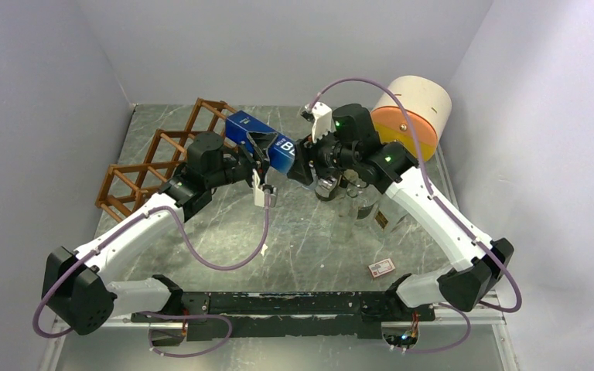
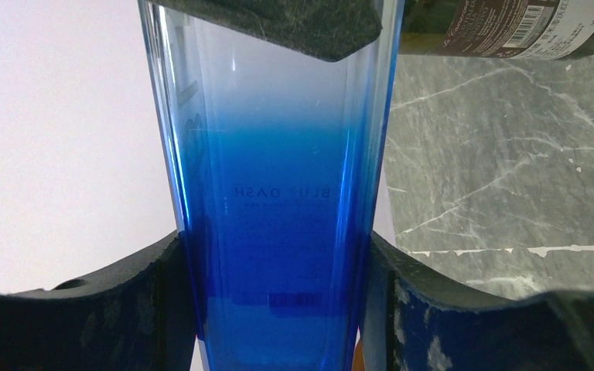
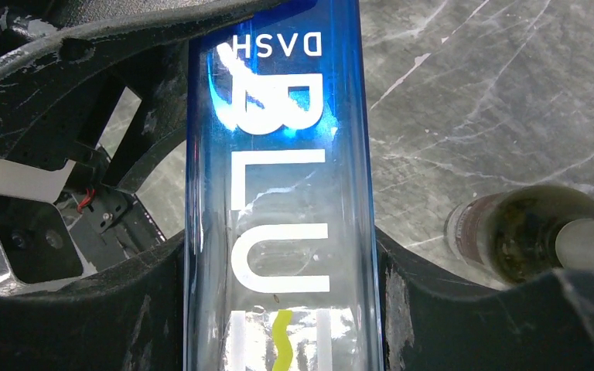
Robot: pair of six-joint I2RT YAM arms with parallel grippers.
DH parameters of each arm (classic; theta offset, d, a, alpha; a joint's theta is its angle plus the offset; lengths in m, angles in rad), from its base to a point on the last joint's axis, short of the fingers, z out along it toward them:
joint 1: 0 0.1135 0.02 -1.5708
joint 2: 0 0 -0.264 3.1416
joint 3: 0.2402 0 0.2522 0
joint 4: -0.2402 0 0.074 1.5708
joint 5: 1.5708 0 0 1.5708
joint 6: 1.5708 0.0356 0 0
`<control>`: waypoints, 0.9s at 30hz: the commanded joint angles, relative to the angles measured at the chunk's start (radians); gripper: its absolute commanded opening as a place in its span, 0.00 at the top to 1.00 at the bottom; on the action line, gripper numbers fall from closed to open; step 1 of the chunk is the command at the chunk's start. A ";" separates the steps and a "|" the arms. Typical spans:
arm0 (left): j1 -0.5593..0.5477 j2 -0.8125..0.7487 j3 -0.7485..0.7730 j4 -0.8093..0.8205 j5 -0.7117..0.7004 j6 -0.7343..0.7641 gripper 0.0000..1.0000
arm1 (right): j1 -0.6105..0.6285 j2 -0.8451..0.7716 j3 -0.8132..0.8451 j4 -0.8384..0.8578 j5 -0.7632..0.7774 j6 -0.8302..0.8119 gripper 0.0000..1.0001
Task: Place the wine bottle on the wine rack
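Note:
A blue square-sided wine bottle (image 1: 257,137) with white lettering hangs level above the table, between both arms and just right of the wine rack (image 1: 158,154). The rack is a reddish-brown wooden lattice at the back left. My left gripper (image 1: 261,154) is shut on the bottle's deep-blue end (image 2: 278,193), and its fingers (image 2: 124,309) press both sides. My right gripper (image 1: 300,158) grips the lettered part of the bottle (image 3: 278,154), its pads (image 3: 448,309) flush against the glass. Which end of the bottle is the neck does not show.
A cream cylinder with an orange face (image 1: 411,116) lies at the back right. Clear glass bottles (image 1: 356,207) stand under the right arm, one seen from above (image 3: 526,236). A dark labelled bottle (image 2: 510,27) stands beyond the left gripper. A small card (image 1: 383,267) lies near the right base.

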 commanded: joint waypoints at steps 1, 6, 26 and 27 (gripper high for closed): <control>-0.011 -0.053 0.061 0.226 0.048 -0.033 0.58 | -0.001 -0.027 -0.018 0.069 0.052 0.054 1.00; -0.012 -0.051 0.065 0.188 0.074 -0.227 0.01 | -0.001 -0.099 -0.067 0.188 0.141 0.095 1.00; -0.010 -0.286 0.026 0.006 -0.299 -1.503 0.03 | 0.000 -0.148 -0.178 0.328 0.100 0.073 1.00; -0.010 -0.299 0.048 -0.043 -0.354 -1.584 0.03 | -0.001 -0.149 -0.195 0.337 0.087 0.071 1.00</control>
